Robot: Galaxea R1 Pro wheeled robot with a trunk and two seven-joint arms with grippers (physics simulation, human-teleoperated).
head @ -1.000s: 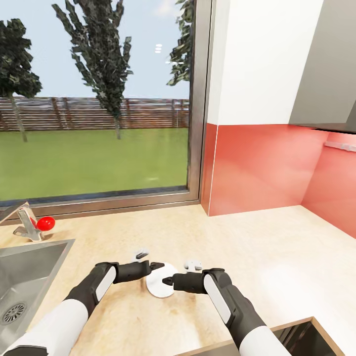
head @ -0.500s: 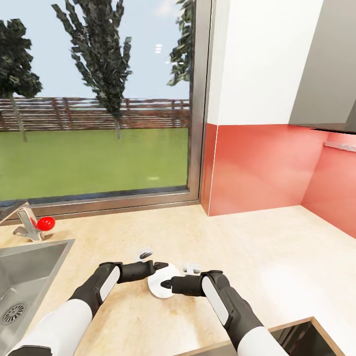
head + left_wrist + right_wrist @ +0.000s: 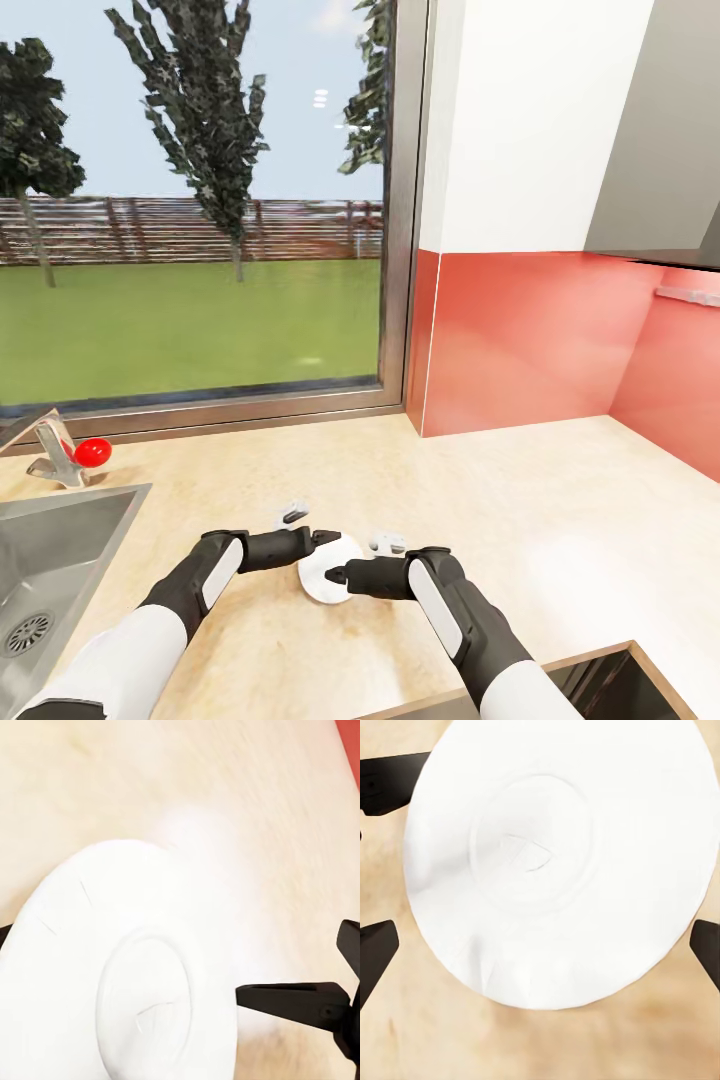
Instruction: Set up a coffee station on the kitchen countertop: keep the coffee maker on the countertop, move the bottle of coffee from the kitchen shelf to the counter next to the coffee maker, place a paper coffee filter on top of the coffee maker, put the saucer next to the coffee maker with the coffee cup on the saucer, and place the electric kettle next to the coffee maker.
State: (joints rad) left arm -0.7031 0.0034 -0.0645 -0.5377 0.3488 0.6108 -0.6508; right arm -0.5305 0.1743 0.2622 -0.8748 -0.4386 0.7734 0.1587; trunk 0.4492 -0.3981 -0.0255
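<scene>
The saucer (image 3: pixel 328 572) is a small flat white plate held up off the light wood-grain kitchen countertop (image 3: pixel 520 500), near its front edge. My left gripper (image 3: pixel 322 540) hovers over the saucer's far-left rim and is open. In the left wrist view the saucer (image 3: pixel 120 975) spans the gap of the left gripper (image 3: pixel 176 941). My right gripper (image 3: pixel 338 574) is open over the saucer's right side. In the right wrist view the saucer (image 3: pixel 559 855) lies just ahead of the spread right gripper (image 3: pixel 544 952), whose fingertips (image 3: pixel 375 949) sit wide apart.
A steel sink (image 3: pixel 50 560) lies at the left, with a tap and a red knob (image 3: pixel 92 451) behind it. A big window (image 3: pixel 200 200) backs the counter. The red wall (image 3: pixel 530 340) forms a corner at the right. A dark brown-edged opening (image 3: pixel 600 680) is at the front right.
Within the first half second both grippers drew slightly closer over the saucer, the left moving right and the right moving left. Since then nothing has moved.
</scene>
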